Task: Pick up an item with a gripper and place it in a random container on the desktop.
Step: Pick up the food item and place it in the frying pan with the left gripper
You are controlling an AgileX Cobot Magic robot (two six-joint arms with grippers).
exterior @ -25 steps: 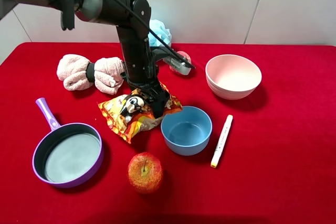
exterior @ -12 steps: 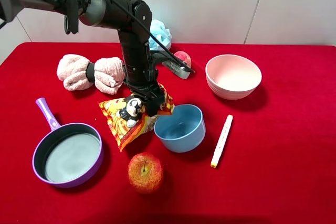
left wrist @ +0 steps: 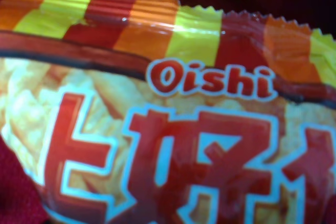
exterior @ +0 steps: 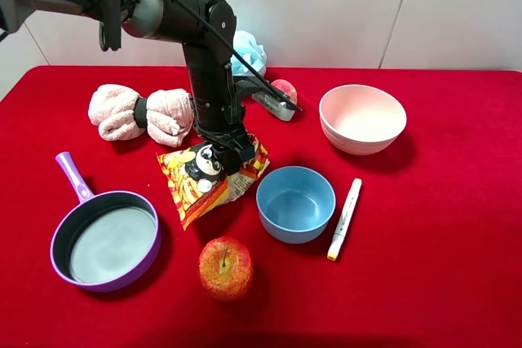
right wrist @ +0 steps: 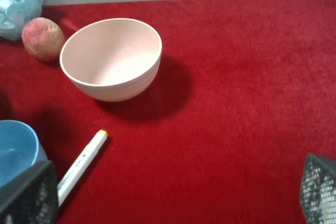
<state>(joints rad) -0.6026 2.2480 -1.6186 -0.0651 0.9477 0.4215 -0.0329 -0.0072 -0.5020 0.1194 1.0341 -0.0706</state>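
Observation:
The snack bag (exterior: 204,185), crinkly orange, yellow and red with a cartoon face, lies on the table in my left gripper (exterior: 230,155), which is shut on its upper right part just above the red cloth. In the left wrist view the bag (left wrist: 168,129) fills the frame and hides the fingers. The purple frying pan (exterior: 122,283) with a lilac handle lies empty at the front left, apart from the bag. My right gripper (right wrist: 173,198) is open and empty over the cloth, with only its fingertips (right wrist: 29,192) showing.
A blue bowl (exterior: 294,230) sits just right of the bag, also in the right wrist view (right wrist: 16,145). A red-yellow apple (exterior: 225,267) lies in front, a white marker (exterior: 343,219) to the right, a pink bowl (exterior: 362,118) behind it, and a pink towel (exterior: 139,113) at the back left.
My left gripper has closed on the snack bag. The blue bowl was nudged and tipped, and now sits level slightly further right.

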